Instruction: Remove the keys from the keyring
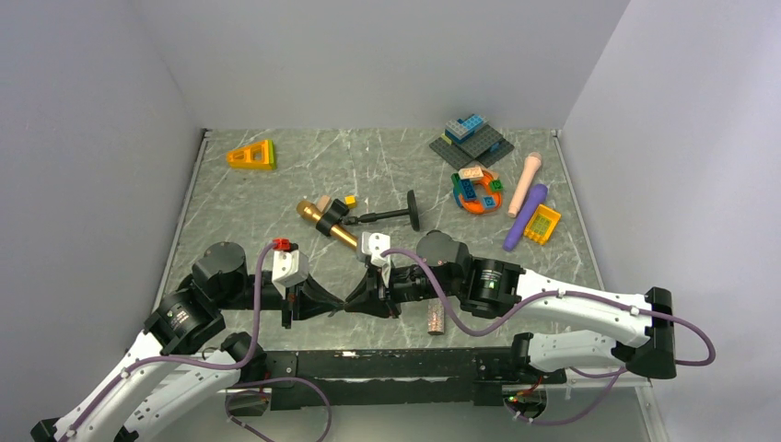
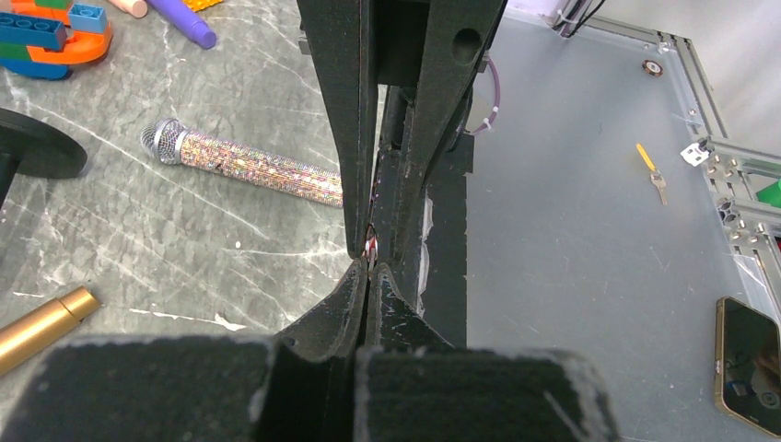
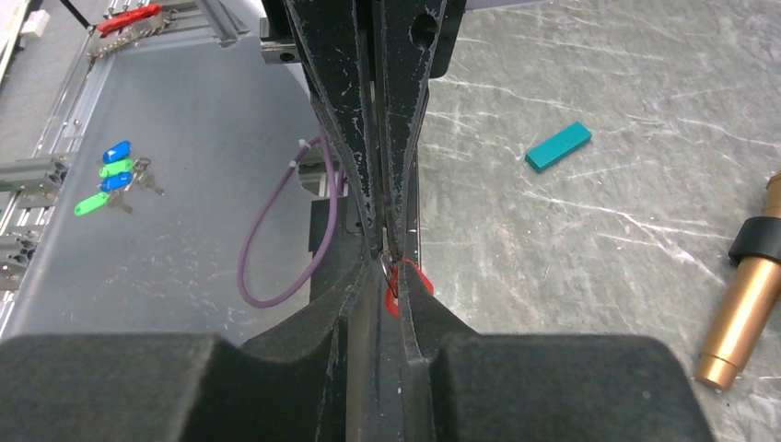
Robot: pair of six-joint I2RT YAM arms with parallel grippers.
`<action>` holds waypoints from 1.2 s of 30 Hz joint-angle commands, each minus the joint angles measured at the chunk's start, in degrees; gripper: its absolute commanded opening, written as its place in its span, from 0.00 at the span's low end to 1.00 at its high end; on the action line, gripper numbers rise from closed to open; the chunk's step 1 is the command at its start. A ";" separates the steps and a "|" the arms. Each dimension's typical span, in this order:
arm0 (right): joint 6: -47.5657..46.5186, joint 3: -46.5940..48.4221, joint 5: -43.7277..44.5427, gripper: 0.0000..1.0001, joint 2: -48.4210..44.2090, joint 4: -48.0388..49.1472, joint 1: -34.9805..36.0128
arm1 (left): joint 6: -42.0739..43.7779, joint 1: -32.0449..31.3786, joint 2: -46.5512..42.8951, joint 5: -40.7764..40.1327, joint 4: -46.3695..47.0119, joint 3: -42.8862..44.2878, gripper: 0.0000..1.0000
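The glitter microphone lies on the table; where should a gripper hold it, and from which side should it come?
Grip the glitter microphone at the middle of its straight handle, coming from above with the jaws across its length. It lies flat on the table, so both long sides are free there; the rounded mesh head may slip.

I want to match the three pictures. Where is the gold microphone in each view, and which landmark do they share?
Top external: the gold microphone lies mid-table, just beyond the claws.
Left wrist: the microphone at the lower left edge, only its end showing.
Right wrist: the microphone at the right edge, black band around it.
Shared landmark: the left claw and right claw meeting tip to tip, a red tag at the junction.
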 commanded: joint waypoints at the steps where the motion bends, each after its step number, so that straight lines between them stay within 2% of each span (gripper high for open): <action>1: -0.95 3.03 0.06 0.21 -0.86 1.25 0.54 | 1.36 0.25 0.71 1.11 1.93 -0.25 0.00; 6: -1.20 3.65 -0.09 0.18 0.01 0.85 0.60 | 1.42 0.24 0.69 1.19 2.05 -0.47 0.00; 14: -1.02 3.29 -0.35 0.00 0.99 1.64 0.68 | 1.49 0.19 0.63 1.06 2.13 -0.65 0.00; 24: -0.09 2.28 -0.07 0.00 0.74 3.53 0.75 | 1.54 0.25 1.19 0.78 2.21 -0.86 0.00; 36: 3.68 -1.15 -0.52 0.00 0.41 12.48 0.76 | 1.54 0.24 1.34 0.59 2.27 -1.99 0.00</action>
